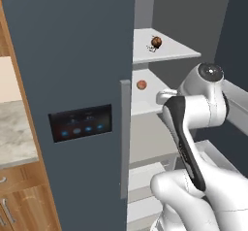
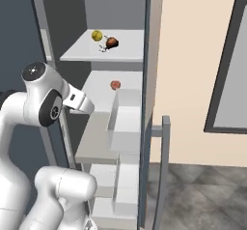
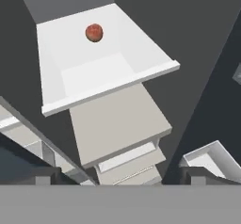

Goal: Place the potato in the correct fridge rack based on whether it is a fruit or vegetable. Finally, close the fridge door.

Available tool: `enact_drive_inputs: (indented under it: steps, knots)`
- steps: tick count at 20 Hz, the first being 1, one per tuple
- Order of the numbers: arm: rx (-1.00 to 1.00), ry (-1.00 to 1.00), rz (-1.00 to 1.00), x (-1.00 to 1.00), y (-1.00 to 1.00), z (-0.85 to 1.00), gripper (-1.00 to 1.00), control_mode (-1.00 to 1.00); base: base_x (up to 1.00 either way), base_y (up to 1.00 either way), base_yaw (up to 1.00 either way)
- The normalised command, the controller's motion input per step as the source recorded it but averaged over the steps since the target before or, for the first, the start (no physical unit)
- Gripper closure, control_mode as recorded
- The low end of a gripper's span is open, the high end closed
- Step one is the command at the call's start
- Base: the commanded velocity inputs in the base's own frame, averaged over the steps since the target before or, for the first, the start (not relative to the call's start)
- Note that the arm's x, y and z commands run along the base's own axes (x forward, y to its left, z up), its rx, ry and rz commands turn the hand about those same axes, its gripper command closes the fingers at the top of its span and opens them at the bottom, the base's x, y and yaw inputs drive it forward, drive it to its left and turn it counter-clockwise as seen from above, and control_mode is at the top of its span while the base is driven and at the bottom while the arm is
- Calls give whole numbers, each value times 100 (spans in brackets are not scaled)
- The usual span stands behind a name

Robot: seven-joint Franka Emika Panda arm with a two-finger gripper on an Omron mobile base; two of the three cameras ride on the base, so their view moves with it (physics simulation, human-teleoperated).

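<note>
The potato (image 1: 156, 42) (image 2: 112, 42), a small dark reddish-brown lump, lies on the upper fridge rack (image 1: 169, 55) (image 2: 128, 50). It sits beside a yellow ball (image 2: 97, 35). My gripper (image 3: 121, 177) is open with nothing between its fingertips (image 3: 47, 176). It is held in front of the rack below (image 3: 117, 72) (image 2: 99, 89), lower than the potato and apart from it. That lower rack carries a smooth orange-red ball (image 3: 94, 32) (image 1: 141, 85) (image 2: 115, 84). The fridge door (image 1: 238, 26) (image 2: 149, 69) stands open on the right, its bar handle (image 2: 165, 166) facing outward.
The matching door with the black display panel (image 1: 80, 122) stands on the left, with a wooden cabinet and stone counter (image 1: 14, 133) beyond it. Translucent door bins (image 2: 126, 122) (image 1: 237, 104) jut from the open door close beside my arm. Lower shelves and drawers (image 3: 117, 124) lie beneath.
</note>
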Motion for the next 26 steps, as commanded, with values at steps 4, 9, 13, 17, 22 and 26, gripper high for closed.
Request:
enact_drive_inputs:
  steps: [4, 9, 13, 17, 22, 26]
  knots:
    - [0, 0, 0, 0, 0, 0, -100, 100, -44, 37, 1]
    - [0, 0, 0, 0, 0, 0, -100, 100, -39, 44, 1]
    - [0, 0, 0, 0, 0, 0, -100, 100, -36, 37, 1]
    - [0, 0, 0, 0, 0, 0, -100, 100, -52, 10, 0]
    - [0, 0, 0, 0, 0, 0, -100, 100, -56, 8, 0]
    - [0, 0, 0, 0, 0, 0, -100, 100, -23, 4, 1]
